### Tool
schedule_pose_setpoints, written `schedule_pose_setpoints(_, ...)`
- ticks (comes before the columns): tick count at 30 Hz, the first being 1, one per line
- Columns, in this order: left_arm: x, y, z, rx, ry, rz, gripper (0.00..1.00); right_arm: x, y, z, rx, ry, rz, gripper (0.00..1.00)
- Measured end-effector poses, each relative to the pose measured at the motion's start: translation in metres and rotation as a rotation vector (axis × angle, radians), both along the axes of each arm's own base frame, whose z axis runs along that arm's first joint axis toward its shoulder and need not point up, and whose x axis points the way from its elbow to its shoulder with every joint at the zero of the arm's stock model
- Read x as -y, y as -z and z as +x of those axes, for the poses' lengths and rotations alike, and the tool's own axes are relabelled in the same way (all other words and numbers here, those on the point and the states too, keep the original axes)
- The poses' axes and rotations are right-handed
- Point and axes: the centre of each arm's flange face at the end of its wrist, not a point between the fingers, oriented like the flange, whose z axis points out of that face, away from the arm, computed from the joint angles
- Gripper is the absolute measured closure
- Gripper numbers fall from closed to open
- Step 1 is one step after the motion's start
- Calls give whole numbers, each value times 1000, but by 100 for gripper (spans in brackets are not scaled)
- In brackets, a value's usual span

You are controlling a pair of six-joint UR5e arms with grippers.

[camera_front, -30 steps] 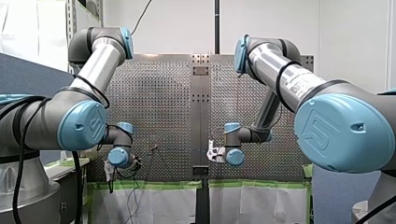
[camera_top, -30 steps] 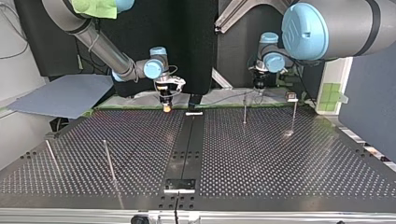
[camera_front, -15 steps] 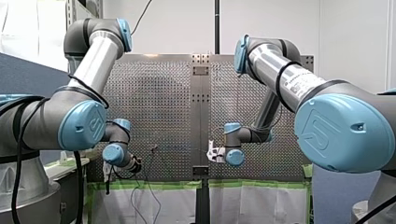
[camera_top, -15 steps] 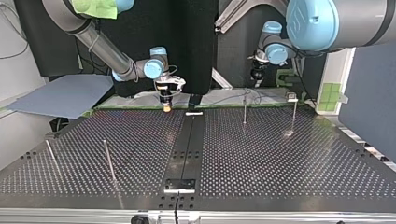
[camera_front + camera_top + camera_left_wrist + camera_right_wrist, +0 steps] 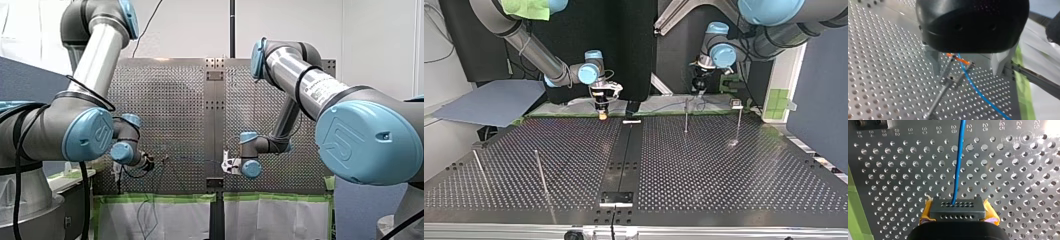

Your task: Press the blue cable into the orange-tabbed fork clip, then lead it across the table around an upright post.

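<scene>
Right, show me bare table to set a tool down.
Widest bare patch of the table: near right in the top view, between the centre strip and side edge. Also free: between the two posts and that strip. Crowded: the far edge, my right gripper on the blue cable, my left gripper at the fork clip.

The blue cable (image 5: 978, 92) disappears behind my left claw's (image 5: 966, 68) black housing.

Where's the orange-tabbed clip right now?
The clip stands on the table between my left tool's open fingers in the left wrist view; the cable crosses it.
</scene>
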Motion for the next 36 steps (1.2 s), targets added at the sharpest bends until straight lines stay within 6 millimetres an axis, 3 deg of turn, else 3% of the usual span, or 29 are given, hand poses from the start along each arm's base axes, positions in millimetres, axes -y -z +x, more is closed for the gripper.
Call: schedule_pose_setpoints(36,15,-5,-2,23,30,-4,0,-1,4,0,2,-8,4,100)
